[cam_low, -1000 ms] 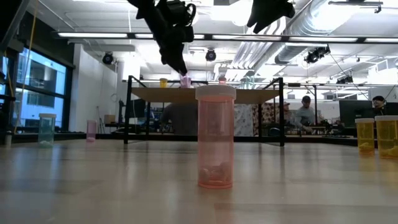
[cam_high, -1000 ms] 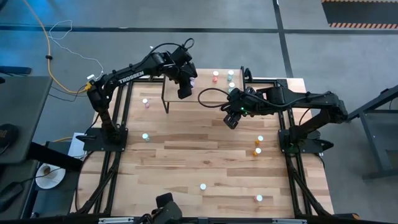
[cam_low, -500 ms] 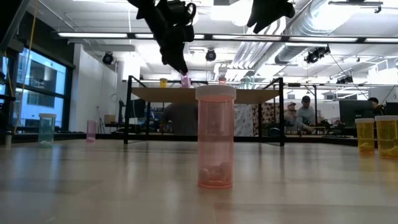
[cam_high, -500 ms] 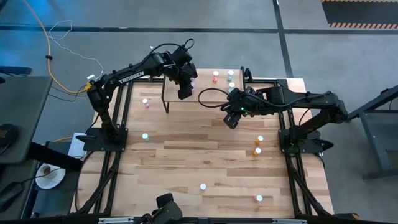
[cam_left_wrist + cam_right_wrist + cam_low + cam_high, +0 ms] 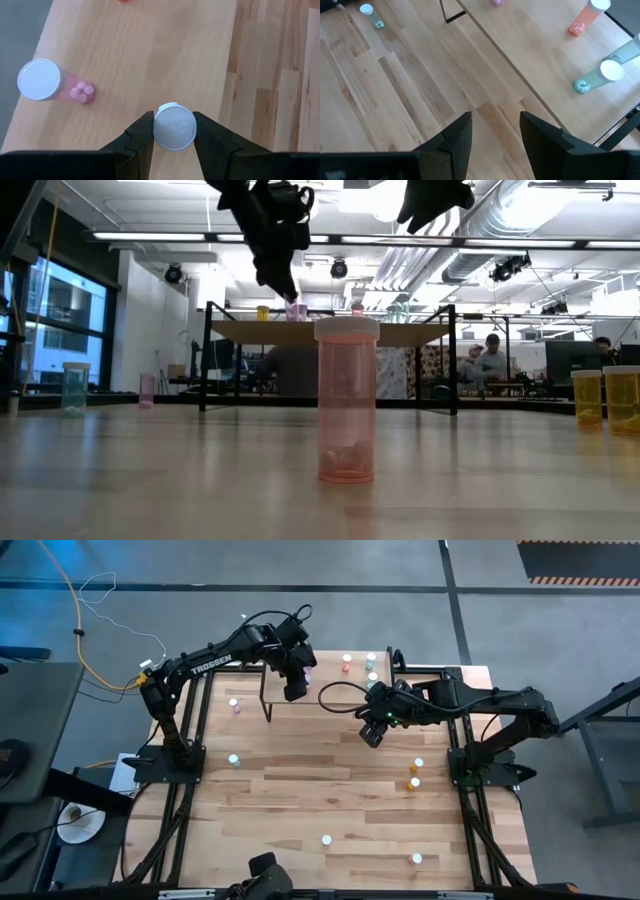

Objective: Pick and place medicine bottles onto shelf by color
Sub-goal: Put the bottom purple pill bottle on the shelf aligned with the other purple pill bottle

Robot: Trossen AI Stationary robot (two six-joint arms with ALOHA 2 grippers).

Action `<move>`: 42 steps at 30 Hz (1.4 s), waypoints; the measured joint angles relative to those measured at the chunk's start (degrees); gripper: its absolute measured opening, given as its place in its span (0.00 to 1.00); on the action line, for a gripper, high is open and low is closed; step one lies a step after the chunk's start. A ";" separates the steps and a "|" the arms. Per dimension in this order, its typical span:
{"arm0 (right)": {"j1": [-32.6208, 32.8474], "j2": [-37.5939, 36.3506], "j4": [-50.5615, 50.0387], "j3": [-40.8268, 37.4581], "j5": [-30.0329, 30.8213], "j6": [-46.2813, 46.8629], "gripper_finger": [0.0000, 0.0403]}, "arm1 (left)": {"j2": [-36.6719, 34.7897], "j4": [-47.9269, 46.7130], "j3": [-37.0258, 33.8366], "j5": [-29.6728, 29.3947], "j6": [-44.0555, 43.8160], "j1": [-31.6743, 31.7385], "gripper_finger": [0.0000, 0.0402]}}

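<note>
The light-wood shelf [image 5: 335,690] stands at the table's far middle. My left gripper [image 5: 296,682] is over its left end, shut on a pink bottle with a white cap [image 5: 174,126], which also shows in the low view [image 5: 294,308]. Another pink bottle [image 5: 50,82] stands on the shelf beside it. A red bottle [image 5: 346,664] and two teal bottles [image 5: 371,668] stand on the shelf's far right part. My right gripper [image 5: 374,730] hovers open and empty above the table, just before the shelf's right part; its wrist view [image 5: 495,132] shows bare wood between the fingers. My left gripper pinches the pink bottle's white cap [image 5: 156,125] between its two fingers, one on each side. The fingers come from above, pointing down. The bottle is upright below them, its bottom at the shelf top [image 5: 294,318]; whether it rests there I cannot tell.
Loose bottles stand on the table: pink [image 5: 235,704] and teal [image 5: 234,759] at the left, two orange [image 5: 414,775] at the right, two more [image 5: 326,839] [image 5: 416,859] near the front edge. A pink bottle [image 5: 346,400] stands close in the low view. People sit in the room behind.
</note>
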 joint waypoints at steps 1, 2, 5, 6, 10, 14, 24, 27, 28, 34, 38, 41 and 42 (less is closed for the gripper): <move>0.00 0.00 0.02 0.00 -0.03 0.00 0.39 | 0.00 0.22 0.00 0.00 0.00 0.00 0.28; -0.02 0.00 0.02 0.00 -0.03 0.00 0.39 | 0.00 0.63 0.00 0.00 0.01 -0.02 0.28; -0.01 0.00 0.02 0.00 -0.03 -0.04 0.39 | 0.00 1.72 0.00 0.24 0.02 -0.33 0.28; 0.00 0.00 0.02 0.00 -0.03 -0.04 0.39 | 0.00 1.71 0.00 0.22 0.00 -0.33 0.28; 0.00 0.00 0.02 0.00 -0.03 -0.02 0.39 | 0.23 1.66 0.00 0.20 0.02 -0.39 0.28; 0.00 -0.01 0.02 0.00 -0.03 -0.02 0.39 | 1.40 2.21 0.11 -0.02 0.00 -0.76 0.28; 0.00 -0.02 0.02 0.00 -0.07 -0.19 0.39 | 1.92 3.68 0.08 0.61 0.00 -0.66 0.28; 0.00 -0.02 0.01 0.00 -0.07 -0.20 0.39 | 1.58 3.70 -0.02 0.39 0.00 -0.70 0.29; 0.00 -0.02 0.01 0.00 -0.07 -0.20 0.39 | 1.57 3.71 -0.02 0.37 0.00 -0.70 0.29; 0.00 -0.02 0.01 0.00 -0.07 -0.20 0.39 | 1.60 3.41 -0.17 0.15 0.04 -0.70 0.34; 0.00 -0.02 0.02 0.00 -0.09 -0.04 0.39 | 1.57 3.69 -0.17 -0.59 0.05 -0.70 0.37; 0.00 -0.02 0.01 0.00 -0.13 -0.09 0.39 | 1.55 4.13 -0.17 -1.91 0.04 -0.72 0.39; 0.00 -0.02 0.02 0.00 -0.35 -0.13 0.39 | 1.55 4.30 -0.17 -1.99 0.04 -0.70 0.39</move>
